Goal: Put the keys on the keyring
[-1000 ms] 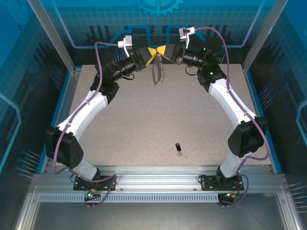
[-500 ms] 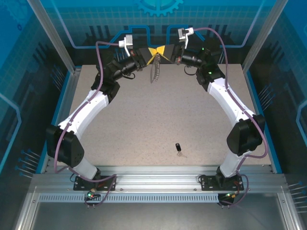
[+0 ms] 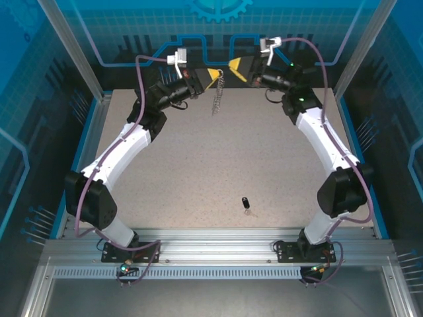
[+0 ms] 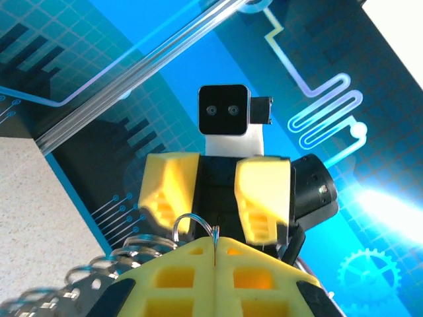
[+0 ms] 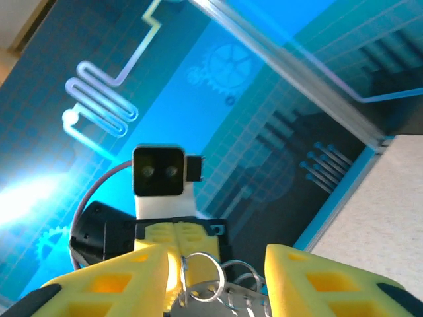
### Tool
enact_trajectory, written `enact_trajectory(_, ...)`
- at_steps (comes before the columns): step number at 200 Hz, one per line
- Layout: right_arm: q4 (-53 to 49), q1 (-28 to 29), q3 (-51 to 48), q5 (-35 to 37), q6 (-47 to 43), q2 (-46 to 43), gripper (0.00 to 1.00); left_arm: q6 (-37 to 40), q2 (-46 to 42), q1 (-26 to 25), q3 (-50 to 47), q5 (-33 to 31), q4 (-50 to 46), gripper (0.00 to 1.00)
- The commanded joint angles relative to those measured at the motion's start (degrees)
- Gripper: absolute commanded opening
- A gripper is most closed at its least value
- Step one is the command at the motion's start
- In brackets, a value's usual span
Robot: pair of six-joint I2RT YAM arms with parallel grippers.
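High at the back of the table, my left gripper (image 3: 214,74) is shut on the keyring (image 3: 218,94), whose silvery chain dangles below it. In the left wrist view the yellow pads meet on a thin silver ring (image 4: 215,232), with chain loops (image 4: 99,267) trailing left. My right gripper (image 3: 235,68) faces it a short gap away, open and empty. In the right wrist view its fingers (image 5: 115,281) stand apart on either side of the ring (image 5: 206,265) without touching it. The small black-headed key (image 3: 245,203) lies on the table near the front, far from both grippers.
The speckled tabletop (image 3: 225,158) is framed by blue panel walls (image 3: 218,26) at the back and sides. A metal rail (image 3: 218,251) with both arm bases runs along the near edge. The two grippers sit close to the back wall.
My right gripper has opened, let go of the keyring and drawn back to the right. My left gripper has closed on the ring, and the chain now hangs from it alone.
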Motion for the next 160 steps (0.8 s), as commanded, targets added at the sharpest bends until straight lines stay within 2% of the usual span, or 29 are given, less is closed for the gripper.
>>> enact_trajectory(1,-5.19,-2.83,-2.25,1.22,-2.92,-5.23,0.48,6.82,-1.5,-0.27,2.45,3.93,-3.3,0.0)
enact_trajectory(52,-19.87,-2.44,0.77,-1.8,-13.67,-6.83,0.5,19.92,-4.13,-0.27,4.72,5.63,-14.39,0.0)
enact_trajectory(95,-31.87,0.72,4.35,-2.02,-24.05,-7.72,0.5,22.44,-3.99,-0.27,7.09,5.34,-15.39,0.0)
enact_trajectory(127,-35.12,3.07,6.23,-3.02,-26.97,-7.0,0.48,25.07,-3.79,-0.27,9.37,4.96,-18.06,0.0)
enact_trajectory(160,-32.57,3.63,5.72,-2.56,-25.72,-8.29,0.46,27.35,-2.56,-0.27,12.73,6.0,-22.16,0.0)
